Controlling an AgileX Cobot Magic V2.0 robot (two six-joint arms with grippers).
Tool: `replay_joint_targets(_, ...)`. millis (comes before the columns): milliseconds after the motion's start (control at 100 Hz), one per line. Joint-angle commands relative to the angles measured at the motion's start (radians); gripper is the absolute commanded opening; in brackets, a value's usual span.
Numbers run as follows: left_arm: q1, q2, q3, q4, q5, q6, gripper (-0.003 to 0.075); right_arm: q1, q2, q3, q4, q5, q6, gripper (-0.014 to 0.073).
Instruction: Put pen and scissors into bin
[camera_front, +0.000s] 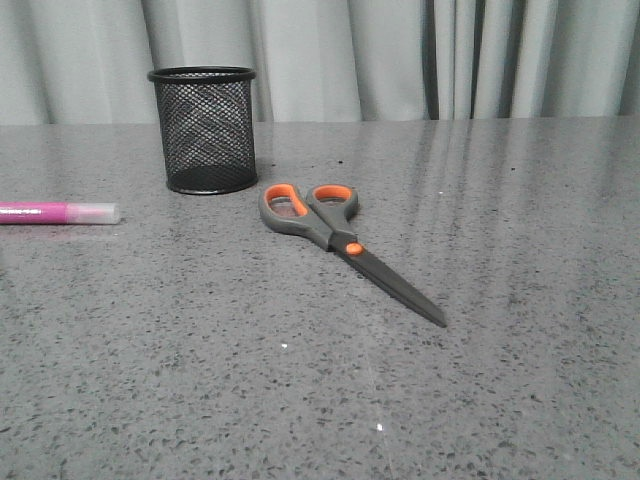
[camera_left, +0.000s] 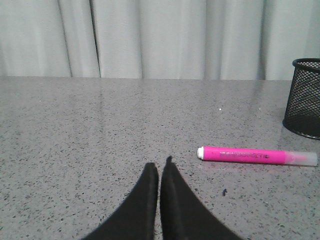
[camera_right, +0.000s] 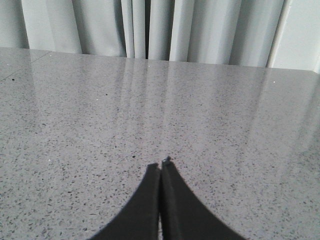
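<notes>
The pen (camera_front: 58, 212) lies flat on the table (camera_front: 300, 400) at the far left of the front view, its whitish cap pointing toward the bin (camera_front: 203, 130), with a clear gap between cap and cup. In the left wrist view the pen (camera_left: 257, 156) sits crosswise, a little ahead and off to one side of the left hand (camera_left: 159, 170), not touching it; the mesh wall of the bin (camera_left: 303, 97) shows just beyond the pen's capped end.

The scissors (camera_front: 345, 245) lie closed on the table just beside the bin's base, handles nearest the cup, blades pointing away toward the robot and to the right. The bin stands upright, and nothing shows through its mesh.

Both hands are empty with fingers pressed together: the left hand closed near the pen, the right hand (camera_right: 160, 170) closed over bare table, with no task thing in its view.

Judging from this, neither item is in the bin, so the task is at its very start, probably the reach for the pen. That calls for the left hand to spread its fingers, shift sideways over the barrel, and come down across it.
</notes>
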Motion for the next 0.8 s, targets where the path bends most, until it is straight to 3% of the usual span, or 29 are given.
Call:
replay_joint_targets(0, -0.008, -0.033, 0.046, -0.007, -0.072, -0.005, -0.0019, -0.005, -0.019, 0.013, -0.013, -0.075, 0.0, -0.0075)
replay_joint_targets(790, -0.008, -0.033, 0.046, -0.007, -0.072, -0.005, -0.0019, -0.005, -0.019, 0.013, -0.013, -0.093, 0.0, -0.0075)
